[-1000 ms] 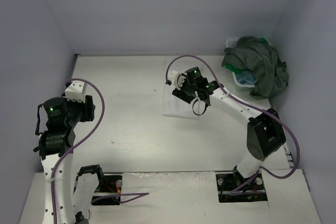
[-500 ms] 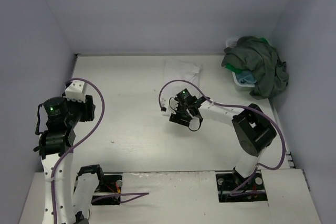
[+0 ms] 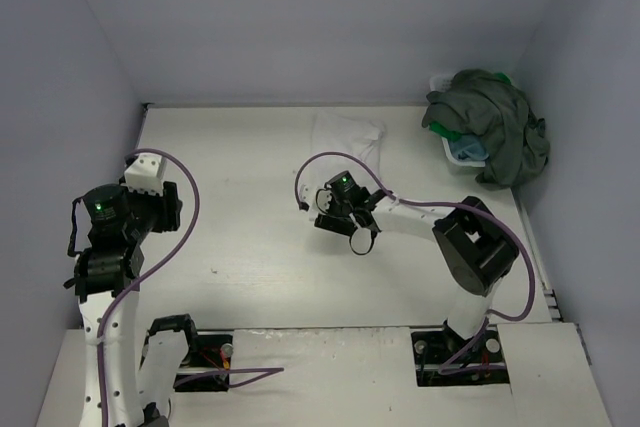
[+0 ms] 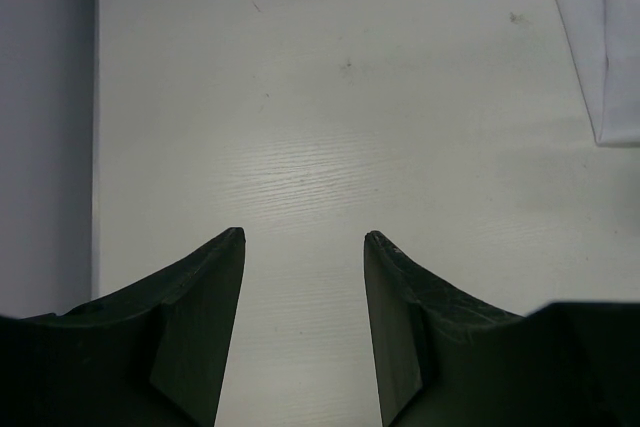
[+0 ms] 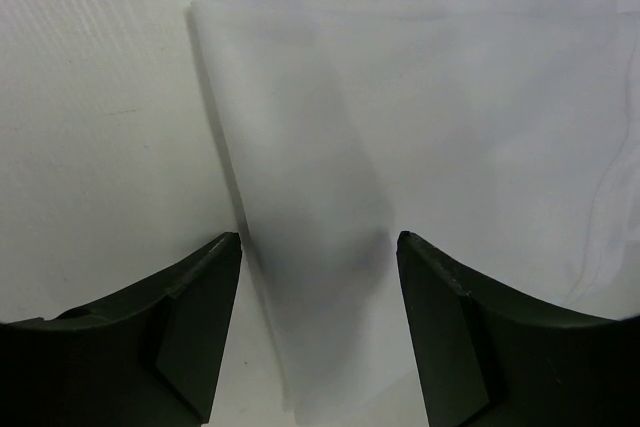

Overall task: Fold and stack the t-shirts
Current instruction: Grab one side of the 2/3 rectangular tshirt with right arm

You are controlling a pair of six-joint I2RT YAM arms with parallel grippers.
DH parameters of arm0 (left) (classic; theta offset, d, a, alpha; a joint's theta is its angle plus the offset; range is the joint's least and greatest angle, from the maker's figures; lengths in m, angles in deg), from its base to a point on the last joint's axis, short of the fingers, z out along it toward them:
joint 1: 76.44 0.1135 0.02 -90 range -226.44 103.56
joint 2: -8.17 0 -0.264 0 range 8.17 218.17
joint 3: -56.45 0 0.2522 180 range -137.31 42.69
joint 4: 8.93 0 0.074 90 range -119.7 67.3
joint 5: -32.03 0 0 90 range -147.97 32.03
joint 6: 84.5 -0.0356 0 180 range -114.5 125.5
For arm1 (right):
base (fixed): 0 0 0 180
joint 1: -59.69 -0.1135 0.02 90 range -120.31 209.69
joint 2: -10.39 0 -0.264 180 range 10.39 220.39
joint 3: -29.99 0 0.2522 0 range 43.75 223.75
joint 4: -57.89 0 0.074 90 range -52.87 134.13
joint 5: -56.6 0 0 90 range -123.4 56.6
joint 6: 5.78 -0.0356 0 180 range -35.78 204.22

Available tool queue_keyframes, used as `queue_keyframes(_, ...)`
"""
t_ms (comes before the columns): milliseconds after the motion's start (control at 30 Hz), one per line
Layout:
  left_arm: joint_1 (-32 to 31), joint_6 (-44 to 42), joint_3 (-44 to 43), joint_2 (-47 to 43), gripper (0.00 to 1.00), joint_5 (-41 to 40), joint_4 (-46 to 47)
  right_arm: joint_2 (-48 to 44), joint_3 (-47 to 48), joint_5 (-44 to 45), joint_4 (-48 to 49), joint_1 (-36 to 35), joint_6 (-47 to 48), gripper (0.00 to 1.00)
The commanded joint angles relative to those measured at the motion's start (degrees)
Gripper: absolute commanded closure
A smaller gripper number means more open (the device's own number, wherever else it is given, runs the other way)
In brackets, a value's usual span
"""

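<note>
A folded white t-shirt (image 3: 347,134) lies flat at the back middle of the table. My right gripper (image 3: 334,209) hovers low over its near end, open and empty. In the right wrist view the white t-shirt (image 5: 420,117) fills the space beyond the open right gripper (image 5: 320,237). A dark olive-grey t-shirt (image 3: 497,119) is heaped over a bright green one (image 3: 440,131) and a light blue one (image 3: 466,152) at the back right. My left gripper (image 3: 150,179) is open and empty at the far left, and in its wrist view it (image 4: 303,235) is over bare table.
The white slatted basket (image 3: 441,81) sits under the shirt heap in the back right corner. Purple walls close the table on the left, back and right. The white shirt's edge shows at the top right of the left wrist view (image 4: 612,47).
My right gripper has come down and toward the front, to the white shirt's near end. The shirt lies as before. The left arm has not moved.
</note>
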Motion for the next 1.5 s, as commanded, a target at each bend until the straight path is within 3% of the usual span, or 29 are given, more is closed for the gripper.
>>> queue_keyframes(0,0.5,0.8,-1.2,0.6,0.54,1.4,2.1,1.8,-1.2,1.9,0.8,-0.1,0.9,0.39)
queue_keyframes(167,0.5,0.8,-1.8,0.7,0.54,1.5,1.5,4.0,-1.2,2.0,1.3,0.5,1.2,0.41)
queue_keyframes(267,0.4,0.9,-2.3,0.9,0.54,1.7,1.4,5.3,-1.2,2.2,1.2,0.6,1.3,0.48)
queue_keyframes(400,0.5,0.9,-2.5,1.7,0.54,2.2,1.4,6.8,-0.9,2.2,1.2,1.2,1.4,0.75)
queue_keyframes(467,0.5,1.0,-2.5,1.8,0.54,2.2,1.4,6.7,-0.9,1.8,1.1,1.3,1.2,0.84)
queue_keyframes(567,0.5,1.0,-2.3,1.9,0.54,2.5,1.4,5.8,-1.1,0.9,0.7,1.4,1.0,0.88)
queue_keyframes(800,0.4,0.9,-1.8,1.5,0.54,2.6,1.5,-4.4,-0.8,-2.4,-5.1,-1.6,-0.8,0.93)
queue_keyframes(933,0.4,0.8,-1.4,1.1,0.54,2.4,1.7,-9.6,0.3,-4.6,-13.0,-4.0,-2.1,0.94)
queue_keyframes(1467,0.4,0.5,-1.3,0.4,0.54,1.4,1.5,-25.9,3.0,-4.5,-28.0,-20.2,-9.6,0.94)
